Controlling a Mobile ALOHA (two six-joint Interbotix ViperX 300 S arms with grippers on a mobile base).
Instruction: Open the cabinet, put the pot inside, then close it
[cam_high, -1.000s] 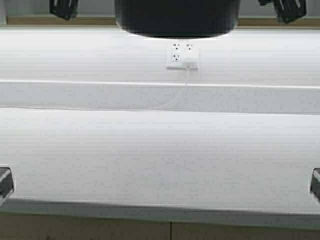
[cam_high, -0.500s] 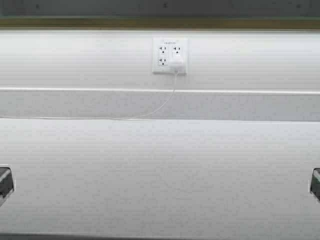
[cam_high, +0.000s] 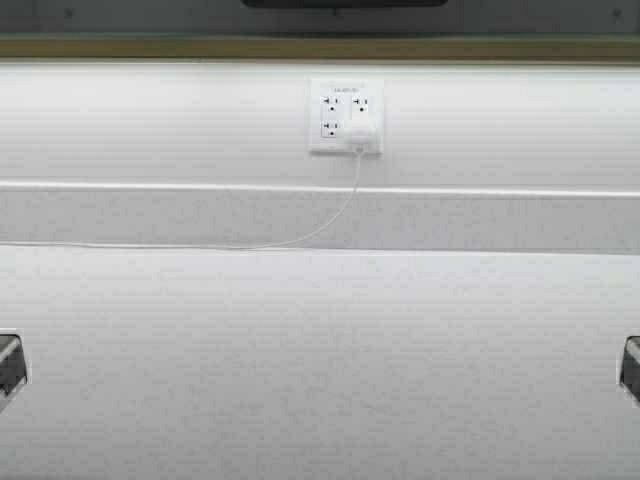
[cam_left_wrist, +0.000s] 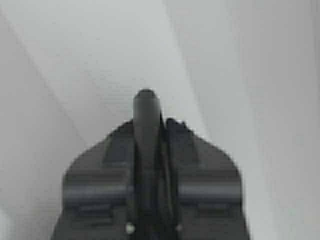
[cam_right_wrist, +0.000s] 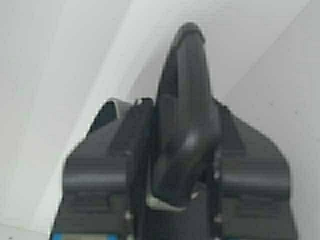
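While both jaws — left and right — clamp its handles, the pot (cam_right_wrist: 185, 100) hangs between.

Matt white wall (cam_high: 150, 110); glossy white plastic outlet (cam_high: 345, 117); tan wood edge (cam_high: 200, 47).

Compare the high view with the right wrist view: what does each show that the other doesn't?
Only the high view shows the wall outlet with a white plug and its cable trailing left, the tan lower edge of the cabinet, and a dark sliver at the top that may be the pot. It shows neither hand. Only the right wrist view shows the right hand, with a black loop between its fingers, probably a pot handle; the pot body is out of frame. Both share plain white surfaces.
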